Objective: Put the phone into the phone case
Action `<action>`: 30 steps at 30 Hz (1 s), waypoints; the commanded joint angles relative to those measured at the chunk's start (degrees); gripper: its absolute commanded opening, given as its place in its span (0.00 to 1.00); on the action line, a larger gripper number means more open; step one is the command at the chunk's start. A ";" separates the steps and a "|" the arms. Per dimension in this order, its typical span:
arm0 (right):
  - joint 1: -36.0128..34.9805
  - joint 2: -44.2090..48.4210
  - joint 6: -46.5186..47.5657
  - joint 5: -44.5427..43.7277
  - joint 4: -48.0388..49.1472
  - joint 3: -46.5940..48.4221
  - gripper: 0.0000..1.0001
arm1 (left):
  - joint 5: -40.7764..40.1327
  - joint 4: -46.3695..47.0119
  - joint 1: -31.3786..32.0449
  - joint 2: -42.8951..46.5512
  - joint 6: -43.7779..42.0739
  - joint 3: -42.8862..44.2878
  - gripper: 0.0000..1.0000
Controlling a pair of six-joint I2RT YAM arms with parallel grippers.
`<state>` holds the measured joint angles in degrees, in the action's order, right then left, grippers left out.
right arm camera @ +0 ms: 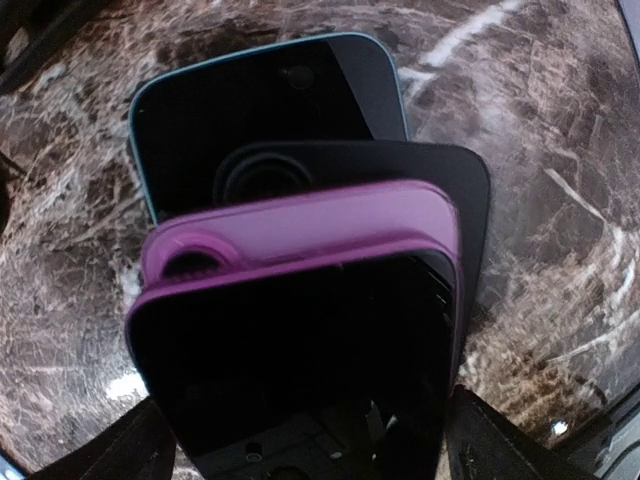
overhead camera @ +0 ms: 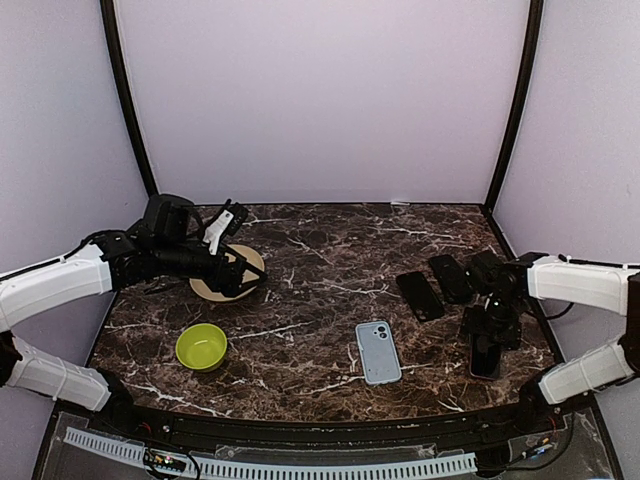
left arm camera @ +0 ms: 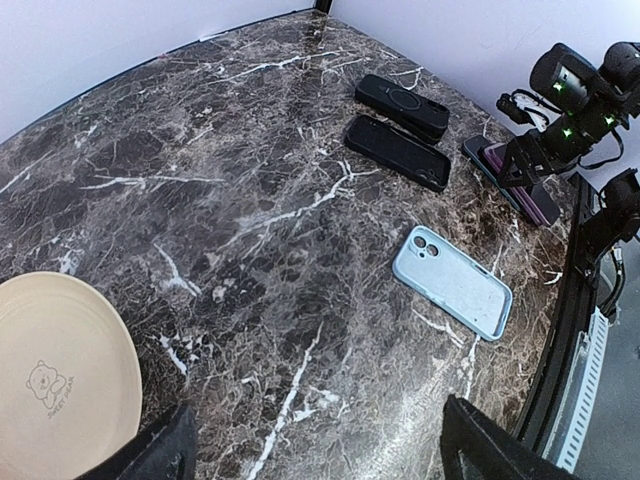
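The phone [right arm camera: 300,370], dark screen up, lies in the purple case [right arm camera: 300,225] at the near right of the marble table [overhead camera: 320,250]. A broad purple band with the camera cut-out shows beyond the phone's far edge, and whether the phone is fully seated cannot be told. The right gripper [overhead camera: 490,328] hangs just over it with its fingers spread wide, one on either side of the phone's near end, not closed on it. Just to the left and farther back, a black ringed cover [left arm camera: 400,105] and a dark handset [left arm camera: 395,150] lie side by side. Left of these, toward the near middle, a light blue case [overhead camera: 378,352] lies back up, apart from everything else. At the near left sits a green bowl [overhead camera: 201,346], and beyond it a beige plate [overhead camera: 205,288]. The left gripper [left arm camera: 320,460] hovers over the plate's right side, its fingers wide apart and empty
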<state>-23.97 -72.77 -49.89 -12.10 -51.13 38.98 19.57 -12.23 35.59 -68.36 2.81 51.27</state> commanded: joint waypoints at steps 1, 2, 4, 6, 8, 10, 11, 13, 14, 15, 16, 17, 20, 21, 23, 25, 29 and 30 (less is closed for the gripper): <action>0.86 -1.22 3.26 1.15 4.62 -0.05 0.82 | 0.89 0.68 0.18 0.42 -0.56 -0.99 0.86; 0.93 -1.04 3.30 0.97 4.57 0.00 0.77 | 0.70 0.65 0.18 0.37 -0.59 -0.99 0.86; 0.85 -0.53 3.31 0.44 4.20 -0.17 0.66 | 0.69 0.63 0.18 0.31 -0.61 -0.99 0.86; 0.89 -0.04 3.48 0.72 4.12 -0.53 0.58 | 0.97 0.66 0.13 0.25 -0.61 -0.99 0.86; 0.87 0.24 3.76 1.34 4.27 -0.70 0.49 | 0.99 0.72 0.17 0.18 -0.63 -1.00 0.86; 0.84 0.47 4.19 1.40 3.75 0.01 0.43 | 0.99 0.70 0.18 0.08 -0.68 -0.99 0.86; 0.85 0.60 4.49 1.19 3.19 0.64 0.41 | 0.93 0.67 0.18 0.07 -0.69 -0.99 0.86; 0.45 0.85 5.39 0.74 1.96 2.15 0.36 | 0.92 0.78 0.18 -0.04 -0.76 -0.99 0.86; 0.06 0.92 5.77 0.36 0.94 3.11 0.36 | 0.96 0.79 0.18 -0.14 -0.78 -1.06 0.86; -0.49 0.89 5.83 0.07 0.23 3.98 0.35 | 0.81 0.87 0.18 -0.17 -0.85 -1.07 0.86; -1.04 0.77 5.87 -0.56 -0.69 4.94 0.34 | 0.81 0.88 0.18 -0.26 -0.91 -1.07 0.86; -1.68 0.53 5.86 -1.28 -1.65 5.80 0.34 | 0.68 0.78 0.18 -0.31 -0.95 -1.12 0.86; -3.02 -0.11 5.87 -3.75 -3.62 7.62 0.34 | 0.49 0.81 0.12 -0.80 -1.13 -0.95 0.86; -3.20 -0.43 6.07 -4.39 -4.08 7.94 0.35 | 0.45 0.80 0.16 -0.99 -1.18 -0.93 0.86; -3.43 -0.97 6.55 -5.65 -4.80 8.52 0.36 | 0.37 0.80 0.16 -1.25 -1.37 -0.84 0.86; -3.45 -1.42 7.09 -5.76 -4.70 8.92 0.36 | 0.34 0.80 0.18 -1.52 -1.46 -0.82 0.86; -3.42 -2.05 8.98 -2.54 -2.56 9.07 0.39 | 0.39 0.63 0.16 -2.04 -1.53 -0.82 0.86; -3.33 -2.43 9.66 -1.38 -1.59 8.52 0.40 | 0.43 0.65 0.17 -2.13 -1.50 -0.77 0.86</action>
<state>-27.11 -74.70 -42.70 -14.79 -54.00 46.17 19.68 -12.05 35.57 -70.11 2.11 51.05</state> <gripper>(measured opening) 0.741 0.859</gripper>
